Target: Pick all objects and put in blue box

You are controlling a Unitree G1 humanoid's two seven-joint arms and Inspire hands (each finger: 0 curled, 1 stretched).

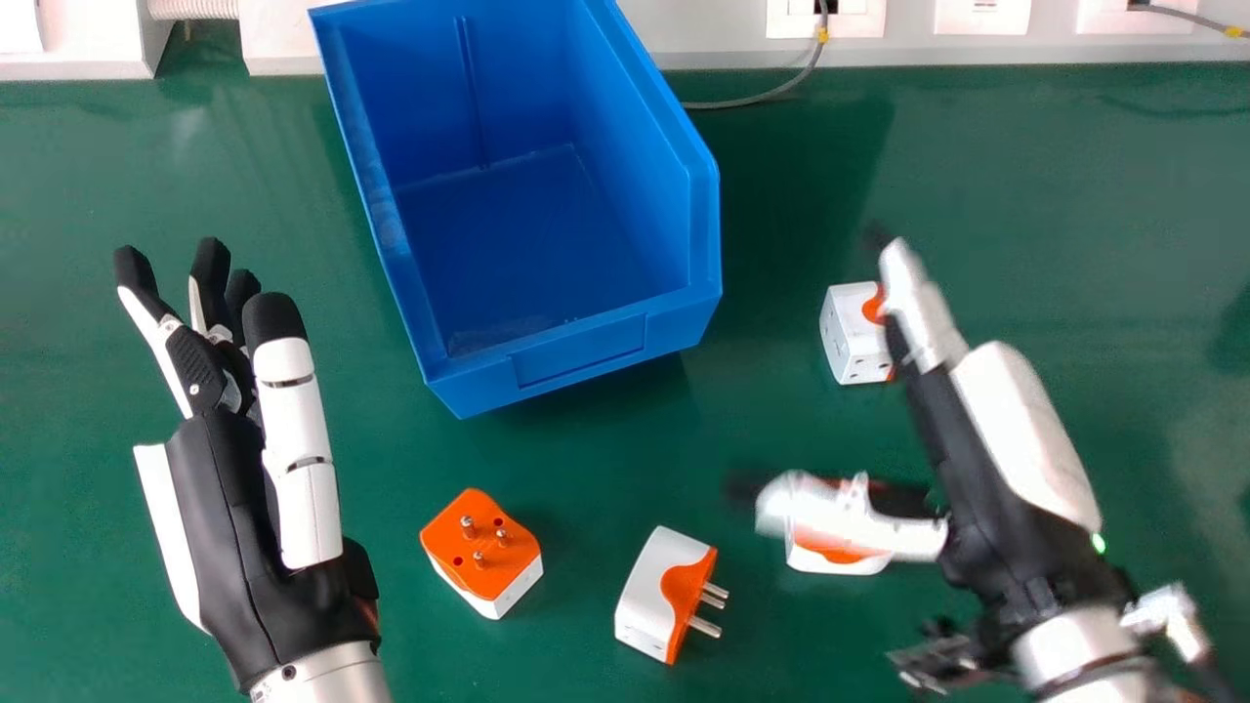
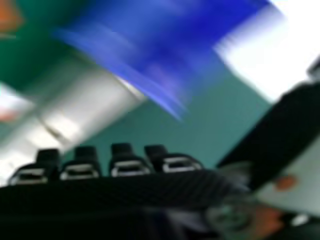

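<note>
Hovering with thumb and fingers spread, the right hand [image 1: 991, 517] should settle, squarely pinch the white-and-orange adapter [image 1: 840, 564] partly hidden by its thumb on the tabletop [image 1: 1123, 215], then clear the blue box's [image 1: 576, 353] rim.

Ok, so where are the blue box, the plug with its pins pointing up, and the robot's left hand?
Blue box [image 1: 578, 351], head view: on its near wall.
Plug with pins up [image 1: 484, 544], head view: on its orange top.
Left hand [image 1: 227, 527], head view: on its black base.
</note>
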